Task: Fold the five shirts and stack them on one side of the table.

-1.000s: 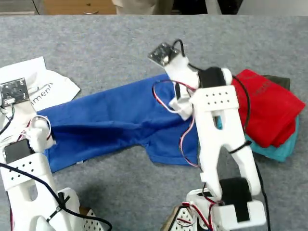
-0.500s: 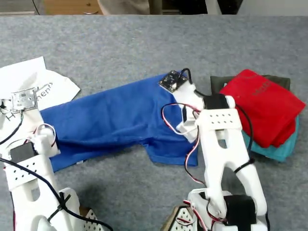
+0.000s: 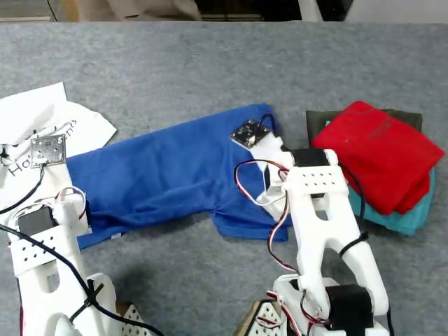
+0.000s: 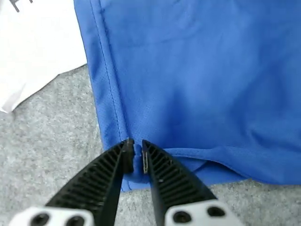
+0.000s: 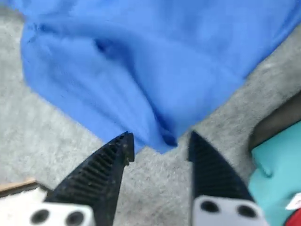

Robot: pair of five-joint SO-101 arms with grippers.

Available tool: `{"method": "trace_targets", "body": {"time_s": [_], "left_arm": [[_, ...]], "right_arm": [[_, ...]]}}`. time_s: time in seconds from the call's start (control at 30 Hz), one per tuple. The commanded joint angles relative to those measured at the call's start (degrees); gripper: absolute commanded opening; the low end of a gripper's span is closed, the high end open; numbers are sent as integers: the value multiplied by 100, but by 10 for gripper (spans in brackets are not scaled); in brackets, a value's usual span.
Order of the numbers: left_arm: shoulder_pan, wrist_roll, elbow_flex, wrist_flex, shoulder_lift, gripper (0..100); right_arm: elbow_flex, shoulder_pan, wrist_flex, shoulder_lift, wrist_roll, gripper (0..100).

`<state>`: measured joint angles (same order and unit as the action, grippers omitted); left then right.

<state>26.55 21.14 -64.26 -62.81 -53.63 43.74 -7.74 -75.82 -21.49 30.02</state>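
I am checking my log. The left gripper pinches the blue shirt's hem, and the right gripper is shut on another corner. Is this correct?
Not quite. The right gripper is open, jaws apart over a corner of the blue shirt, as the right wrist view shows. The left gripper does pinch the hem.

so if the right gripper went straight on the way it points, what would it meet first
Probably the blue shirt: the open right gripper points at the shirt's corner edge, with the grey table just beneath. Depth is hard to judge from here.
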Motion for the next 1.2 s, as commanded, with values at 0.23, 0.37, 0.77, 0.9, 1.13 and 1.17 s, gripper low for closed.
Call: {"method": "trace_targets", "body": {"time_s": [0.23,0.37,0.77,0.9,1.13,1.17], "left_arm": [[475,-352,1916,-1248,-101,167],[598,-923,2497,-1266,-48,12],[-62,-1644,1565,466,470,19],[-79,-1644,1433,993,901,19],[-79,-1644,1486,1345,1622,19],[-70,-1644,1495,1363,1701,19]], "right_arm": [[-1877,-488,-862,-136,-642,2],[-1965,-1191,-413,400,-1266,21],[-3002,-1393,703,3301,-1837,5],[-3503,-1402,316,3864,-1829,5],[-3653,-1393,-360,4180,-1767,5],[-3653,-1376,-475,4171,-1767,5]]}}
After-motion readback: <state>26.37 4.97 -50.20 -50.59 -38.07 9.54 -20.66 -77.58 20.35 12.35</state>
